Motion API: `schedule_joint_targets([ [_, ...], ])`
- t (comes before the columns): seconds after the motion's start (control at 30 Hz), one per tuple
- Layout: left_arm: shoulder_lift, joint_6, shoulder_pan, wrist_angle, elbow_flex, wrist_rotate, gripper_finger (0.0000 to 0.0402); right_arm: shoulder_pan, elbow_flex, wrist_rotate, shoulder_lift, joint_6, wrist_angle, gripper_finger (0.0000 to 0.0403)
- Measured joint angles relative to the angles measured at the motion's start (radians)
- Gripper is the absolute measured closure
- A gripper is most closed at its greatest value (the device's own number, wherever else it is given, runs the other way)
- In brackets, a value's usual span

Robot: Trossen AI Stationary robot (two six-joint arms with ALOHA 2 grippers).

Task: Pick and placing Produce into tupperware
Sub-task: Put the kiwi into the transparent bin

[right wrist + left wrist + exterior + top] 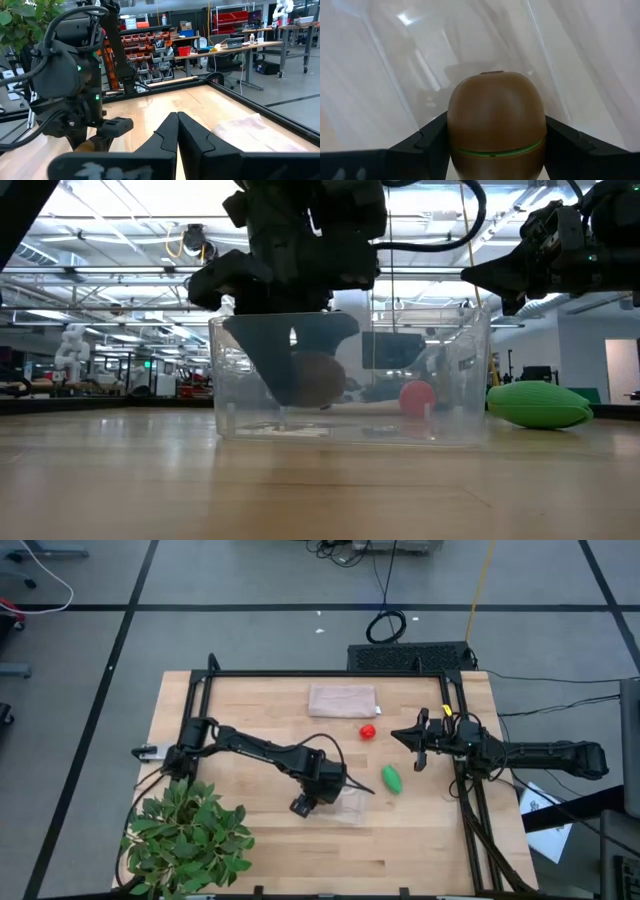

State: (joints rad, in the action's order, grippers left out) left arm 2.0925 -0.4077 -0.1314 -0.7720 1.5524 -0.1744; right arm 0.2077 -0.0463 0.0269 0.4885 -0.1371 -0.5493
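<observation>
Low view, left end effector clamped on kiwi seemingly inside tupperware, right end effector closed

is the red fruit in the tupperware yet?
No. In the high view the red fruit lies on the bare table, apart from the tupperware under the left gripper.

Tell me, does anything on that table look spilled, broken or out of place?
Nothing stands out. The left pincer holds the kiwi inside the tupperware; the red fruit and green fruit lie on the table, and the right pincer hangs shut.
</observation>
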Motion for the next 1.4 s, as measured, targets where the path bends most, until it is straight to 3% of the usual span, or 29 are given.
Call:
schedule_joint_targets([
  [0.7, 0.029, -0.066, 0.008, 0.012, 0.000, -0.060, 0.0160, 0.000, 0.000, 0.000, 0.000, 0.000, 0.000, 0.0403],
  [1.2, 0.029, -0.030, 0.008, -0.001, 0.000, -0.063, 0.0160, 0.000, 0.000, 0.000, 0.000, 0.000, 0.000, 0.0403],
  [1.4, 0.029, -0.006, 0.008, -0.014, 0.000, -0.087, 0.0141, 0.000, 0.000, 0.000, 0.000, 0.000, 0.000, 0.0403],
])
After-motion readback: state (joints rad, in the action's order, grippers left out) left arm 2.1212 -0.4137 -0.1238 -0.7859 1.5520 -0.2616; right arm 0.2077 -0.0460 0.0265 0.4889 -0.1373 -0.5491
